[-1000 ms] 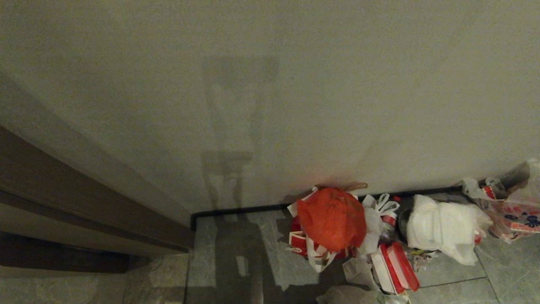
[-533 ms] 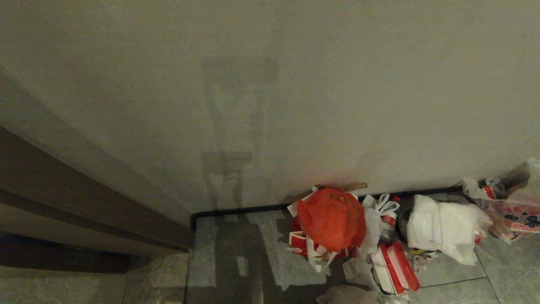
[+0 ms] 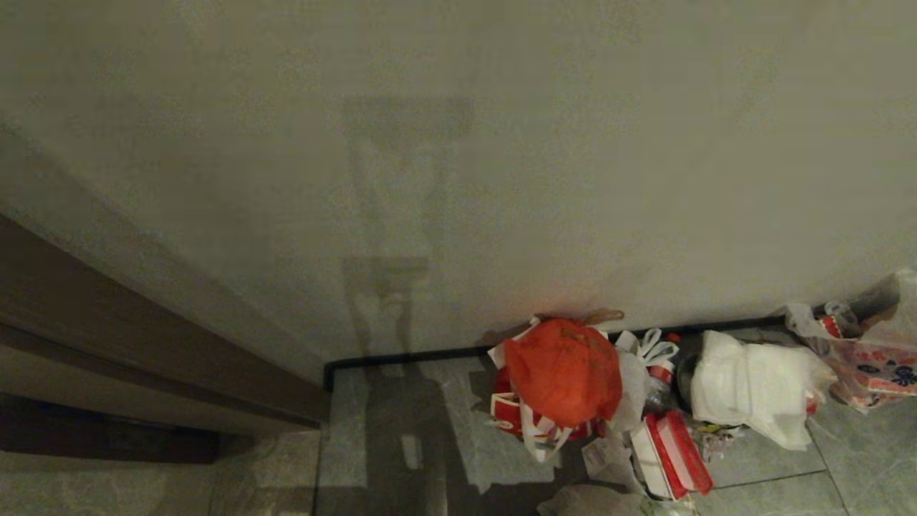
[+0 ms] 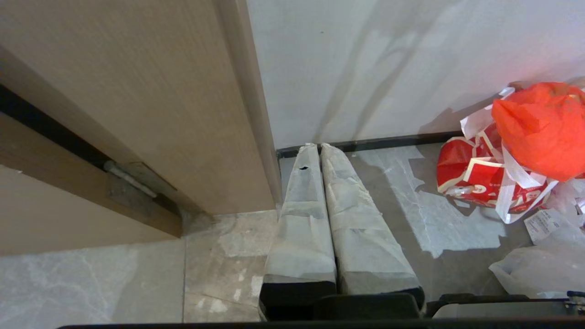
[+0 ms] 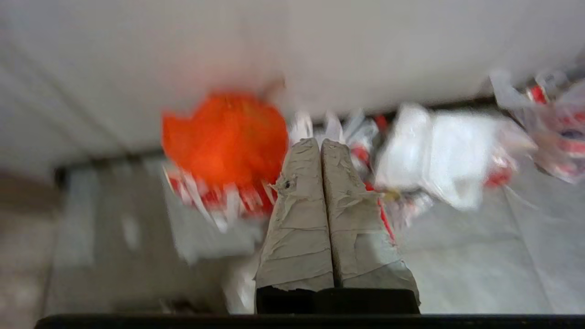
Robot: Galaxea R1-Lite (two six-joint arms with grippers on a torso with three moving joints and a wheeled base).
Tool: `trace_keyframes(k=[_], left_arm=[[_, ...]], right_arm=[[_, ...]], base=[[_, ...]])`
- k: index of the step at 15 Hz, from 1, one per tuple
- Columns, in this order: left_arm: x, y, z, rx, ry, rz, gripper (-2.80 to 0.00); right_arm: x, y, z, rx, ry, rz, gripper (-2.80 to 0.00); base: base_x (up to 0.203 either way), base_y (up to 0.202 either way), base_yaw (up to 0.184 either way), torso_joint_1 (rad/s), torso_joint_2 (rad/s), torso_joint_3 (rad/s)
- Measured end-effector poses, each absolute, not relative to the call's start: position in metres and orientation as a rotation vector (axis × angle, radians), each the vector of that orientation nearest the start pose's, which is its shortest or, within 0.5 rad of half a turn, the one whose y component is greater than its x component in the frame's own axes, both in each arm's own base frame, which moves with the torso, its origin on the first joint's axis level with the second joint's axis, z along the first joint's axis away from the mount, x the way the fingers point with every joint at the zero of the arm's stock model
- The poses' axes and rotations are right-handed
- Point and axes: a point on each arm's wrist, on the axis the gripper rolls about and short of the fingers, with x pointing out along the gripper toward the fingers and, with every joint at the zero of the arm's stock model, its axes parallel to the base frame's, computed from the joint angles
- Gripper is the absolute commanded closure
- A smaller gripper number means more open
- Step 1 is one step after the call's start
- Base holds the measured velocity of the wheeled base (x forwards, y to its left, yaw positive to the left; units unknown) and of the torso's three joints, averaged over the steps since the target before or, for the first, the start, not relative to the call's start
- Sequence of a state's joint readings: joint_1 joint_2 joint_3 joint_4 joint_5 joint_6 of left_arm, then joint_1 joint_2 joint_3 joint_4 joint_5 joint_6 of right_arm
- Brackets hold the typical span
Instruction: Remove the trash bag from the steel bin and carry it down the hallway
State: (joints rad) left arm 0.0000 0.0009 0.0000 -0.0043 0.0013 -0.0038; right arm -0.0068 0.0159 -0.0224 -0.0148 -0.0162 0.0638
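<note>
A thin, crinkled whitish translucent bag (image 3: pixel 594 502), which looks like the trash bag, lies on the hallway's grey tiles (image 3: pixel 401 430) at the near edge of a rubbish pile. It also shows in the left wrist view (image 4: pixel 525 274), and no gripper holds it. The steel bin is out of view. My left gripper (image 4: pixel 318 146) is shut and empty, its taped fingers pointing at the black skirting beside the door frame. My right gripper (image 5: pixel 319 141) is shut and empty too, pointing at the pile between the orange-red bag (image 5: pixel 224 137) and a white bag (image 5: pixel 438 151). Neither arm shows in the head view.
Against the off-white wall sit the orange-red bag (image 3: pixel 562 369) on red-white paper bags, a full white bag (image 3: pixel 752 387), a red box (image 3: pixel 677 451) and a bag with red-blue print (image 3: pixel 874 358). A dark brown door frame (image 3: pixel 143 337) stands at the left.
</note>
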Motion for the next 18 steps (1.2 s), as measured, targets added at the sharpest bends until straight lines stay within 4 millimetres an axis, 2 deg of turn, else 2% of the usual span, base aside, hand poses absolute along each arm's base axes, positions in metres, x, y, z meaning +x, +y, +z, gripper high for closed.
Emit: trace_keyframes(k=[13, 18], left_arm=[[-0.0227, 0.0, 0.0759, -0.004, -0.003, 0.002, 0.0], [-0.0227, 0.0, 0.0759, -0.008, -0.003, 0.003, 0.0]], right_arm=[[-0.0228, 0.0, 0.0759, 0.036, -0.005, -0.016, 0.0], [-0.0228, -0.0001, 0.0759, 0.037, -0.005, -0.016, 0.0]], base=[[0.0, 0.0, 0.0, 0.0, 0.0, 0.0], [0.0, 0.0, 0.0, 0.002, 0.0, 0.151]])
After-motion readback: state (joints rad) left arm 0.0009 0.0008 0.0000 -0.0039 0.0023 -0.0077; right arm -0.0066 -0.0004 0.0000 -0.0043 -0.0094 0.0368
